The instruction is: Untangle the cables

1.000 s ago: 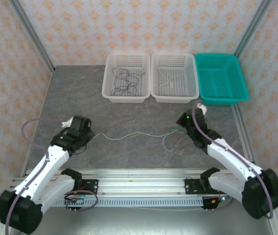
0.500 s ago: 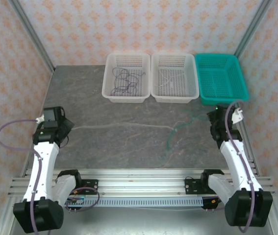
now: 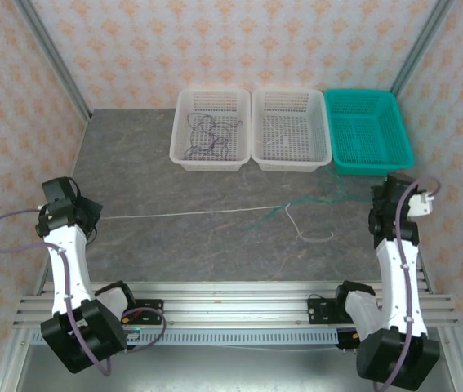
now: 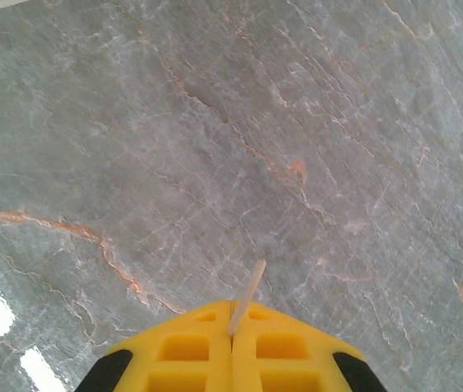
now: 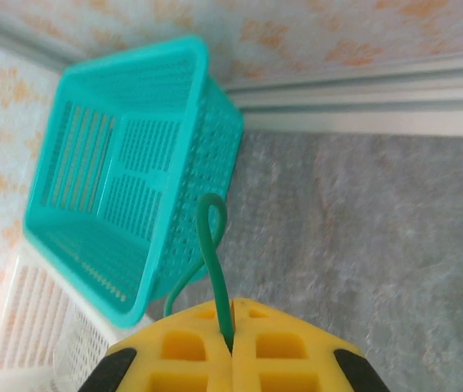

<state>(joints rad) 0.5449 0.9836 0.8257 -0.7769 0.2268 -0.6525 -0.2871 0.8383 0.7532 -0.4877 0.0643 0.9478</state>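
The white cable (image 3: pixel 190 213) lies stretched in a long line across the table, ending in a loose curl near the middle right. My left gripper (image 3: pixel 84 214) is at the far left, shut on that cable's end (image 4: pixel 249 287); its yellow fingertips (image 4: pixel 207 343) are pressed together. The green cable (image 3: pixel 268 218) runs from the table's middle to my right gripper (image 3: pixel 376 196) at the far right, which is shut on it. A green loop (image 5: pixel 213 237) sticks out past the closed right gripper (image 5: pixel 233 327). The dark purplish cable (image 3: pixel 207 135) lies coiled in the left white basket (image 3: pixel 211 167).
A second white basket (image 3: pixel 290 166) and a teal basket (image 3: pixel 370 167) stand in a row at the back. The teal basket (image 5: pixel 125 180) is just ahead of the right fingers, with the wall's metal rail (image 5: pixel 362 106) beyond. Thick lavender arm cables arc beside both arms.
Both arms swung outward, left going left and right going right. The white and green cables were pulled opposite ways, still tangled together, and drawn out straighter across the table.
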